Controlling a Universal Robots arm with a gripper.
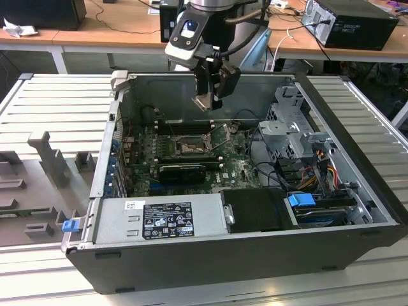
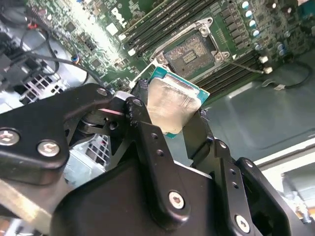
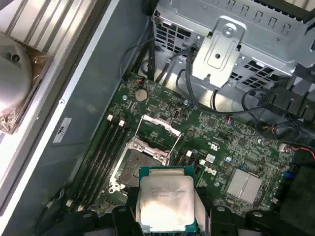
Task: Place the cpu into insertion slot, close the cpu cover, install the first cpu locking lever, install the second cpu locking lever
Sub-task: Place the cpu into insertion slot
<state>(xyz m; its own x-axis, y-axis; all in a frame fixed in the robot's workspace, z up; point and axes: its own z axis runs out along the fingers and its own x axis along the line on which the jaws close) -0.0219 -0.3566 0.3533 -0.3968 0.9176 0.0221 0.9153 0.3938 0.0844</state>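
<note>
A lab workshop is indicated here. An open computer case [image 1: 242, 261] is laid on a slatted metal bench [image 1: 57, 102]; behind the case, cable-strewn wooden desks [image 1: 121, 30] and another computer [image 1: 357, 22] are seen.

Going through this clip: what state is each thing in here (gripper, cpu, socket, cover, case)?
gripper: shut on the cpu, raised over the board.
cpu: held by its edges, metal face showing, not seated.
insertion slot: empty, dark centre exposed.
cpu cover: swung open, off the slot.
computer case: lying flat, side open.
</note>
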